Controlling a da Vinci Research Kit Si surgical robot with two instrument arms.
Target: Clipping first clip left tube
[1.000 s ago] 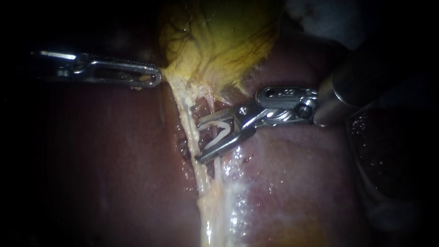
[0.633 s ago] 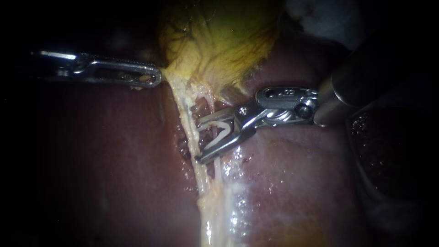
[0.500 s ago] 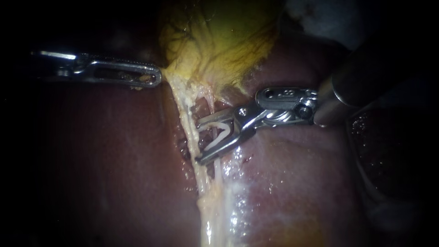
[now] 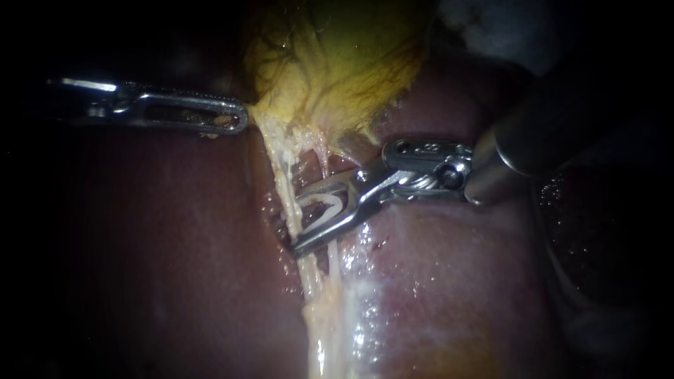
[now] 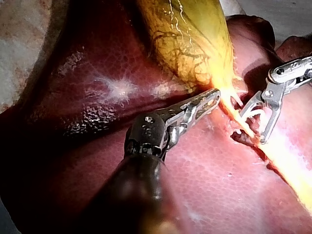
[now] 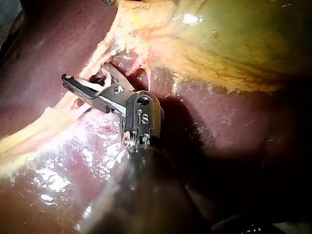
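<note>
The yellow-green gallbladder lies on the dark red liver. Two pale tubes run down from its neck: the left tube and a thinner right tube. My left instrument is shut on the gallbladder's edge at the neck, which also shows in the left wrist view. My right instrument comes in from the right. Its jaws stand apart in a V, holding a white clip. They straddle the right tube, and their tips reach the left tube.
A pale fatty band runs down from where the tubes meet. Wet, glistening liver lies under the right instrument's shaft. The edges of the endoscope view are dark.
My right instrument has slid left along the tissue, and its jaw tips now reach the left tube. The V of its jaws looks slightly narrower. The left instrument has not moved.
</note>
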